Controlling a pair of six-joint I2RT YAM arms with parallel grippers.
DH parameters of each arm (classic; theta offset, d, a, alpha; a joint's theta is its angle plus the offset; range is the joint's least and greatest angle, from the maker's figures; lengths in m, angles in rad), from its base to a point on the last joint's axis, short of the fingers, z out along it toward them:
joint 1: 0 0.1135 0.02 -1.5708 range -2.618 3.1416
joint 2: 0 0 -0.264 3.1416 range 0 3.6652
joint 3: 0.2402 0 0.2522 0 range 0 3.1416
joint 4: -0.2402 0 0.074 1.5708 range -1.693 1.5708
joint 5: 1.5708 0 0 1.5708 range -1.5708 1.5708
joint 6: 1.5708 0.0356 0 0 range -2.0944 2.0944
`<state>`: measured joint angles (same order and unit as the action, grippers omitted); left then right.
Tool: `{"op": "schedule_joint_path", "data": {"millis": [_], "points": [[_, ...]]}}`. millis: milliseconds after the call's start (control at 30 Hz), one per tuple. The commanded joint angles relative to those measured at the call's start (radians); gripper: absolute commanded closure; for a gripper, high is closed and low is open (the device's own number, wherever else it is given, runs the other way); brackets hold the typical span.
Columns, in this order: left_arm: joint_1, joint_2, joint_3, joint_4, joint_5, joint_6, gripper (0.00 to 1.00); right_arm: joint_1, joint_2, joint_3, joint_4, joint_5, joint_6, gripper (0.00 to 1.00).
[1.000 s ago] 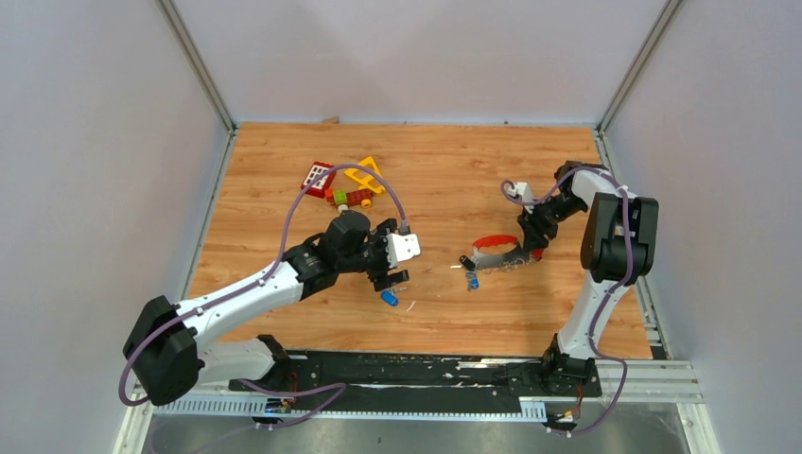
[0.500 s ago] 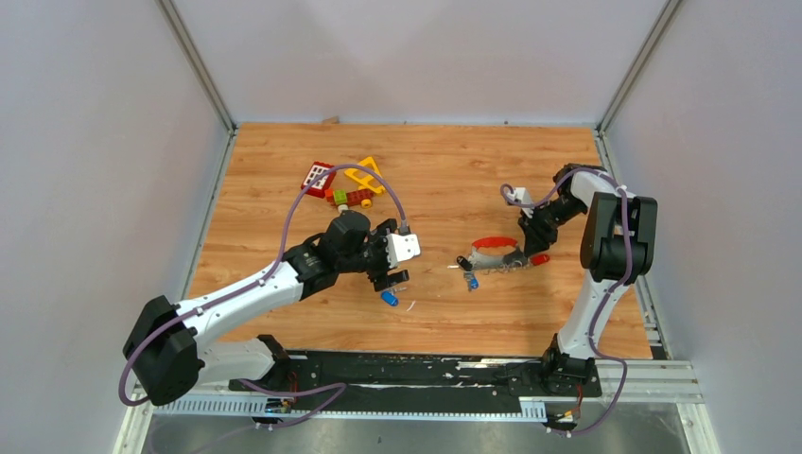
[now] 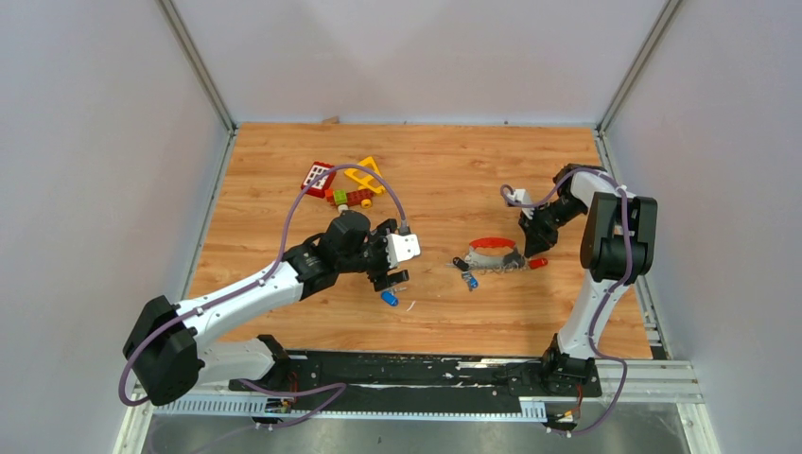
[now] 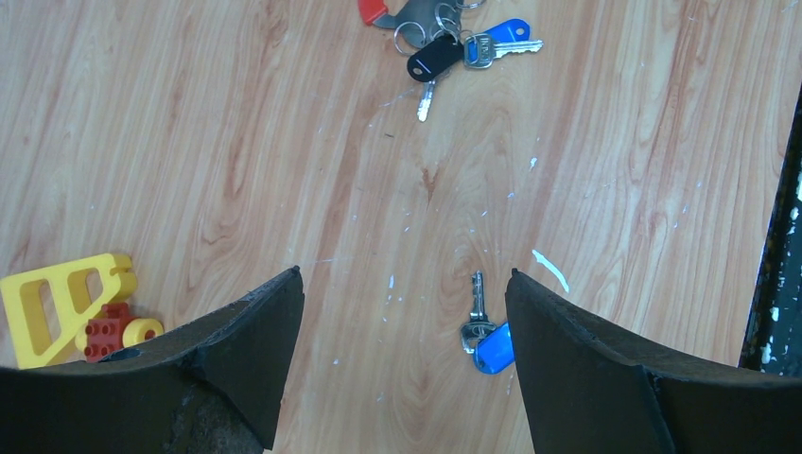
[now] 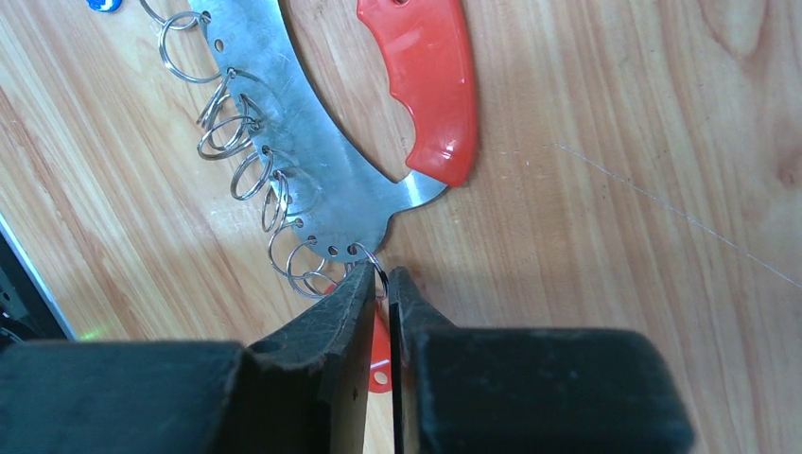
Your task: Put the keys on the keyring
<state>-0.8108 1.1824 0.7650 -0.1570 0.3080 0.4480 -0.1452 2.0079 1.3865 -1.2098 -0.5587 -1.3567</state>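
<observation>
The right gripper [image 5: 378, 284] has its jaws pressed almost together, with only a hairline slit left. The wire of the end ring [image 5: 372, 260] runs into that slit at the tips, so it is pinching that ring. The end ring hangs from the last hole of the keyring [image 5: 284, 123], a curved grey metal plate with a row of split rings [image 5: 248, 175] along one edge and a red grip [image 5: 426, 85] on the other. In the right wrist view the plate sweeps away from the tips toward 11 o'clock, and the red grip lies toward 1 o'clock. The red key [image 3: 537, 263] lies on the wood at about 4 o'clock from those tips in the top view. At the keyring's far end, toward 9 o'clock in the top view, a black-headed key [image 4: 435, 64] and a blue-headed key [image 4: 499, 36] lie flat, hooked to the rings. Farther out at 9 o'clock, well apart from the keyring, the left gripper [image 4: 405, 279] is spread wide above the table [image 3: 444, 170] with nothing between its fingers. In the left wrist view the loose blue key [image 4: 487, 342] lies at about 4 o'clock from the middle of that gap, its head partly hidden behind one finger. At 11 o'clock from the left gripper in the top view sit a yellow frame [image 4: 57, 303], a small red block [image 4: 104, 331] and a red square block with white buttons [image 3: 319, 177].
</observation>
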Motion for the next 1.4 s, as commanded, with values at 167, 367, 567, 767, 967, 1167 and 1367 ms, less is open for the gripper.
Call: {"op": "schedule_joint_path", "data": {"millis": [167,367,567,767,967,1167,1367], "points": [[0.001,-0.020,0.017,0.001,0.006,0.010,0.16,-0.002,-0.052,-0.015,-0.051,-0.049,-0.046,0.89],[0.002,-0.021,0.018,0.003,0.006,0.010,0.16,-0.002,-0.070,-0.026,-0.059,-0.069,-0.049,0.87],[0.001,-0.026,0.015,0.003,0.006,0.011,0.16,-0.001,-0.074,-0.027,-0.067,-0.080,-0.048,0.86],[0.001,-0.027,0.014,0.005,0.008,0.011,0.16,-0.002,-0.077,-0.050,-0.056,-0.076,-0.046,0.86],[0.002,-0.028,0.014,0.005,0.009,0.011,0.16,-0.002,-0.082,-0.069,-0.039,-0.063,-0.042,0.86],[0.001,-0.026,0.014,0.004,0.009,0.010,0.16,-0.002,-0.084,-0.070,-0.015,-0.058,-0.024,0.88],[0.001,-0.024,0.015,0.004,0.011,0.011,0.16,-0.002,-0.080,-0.064,0.002,-0.054,-0.012,0.94]]}}
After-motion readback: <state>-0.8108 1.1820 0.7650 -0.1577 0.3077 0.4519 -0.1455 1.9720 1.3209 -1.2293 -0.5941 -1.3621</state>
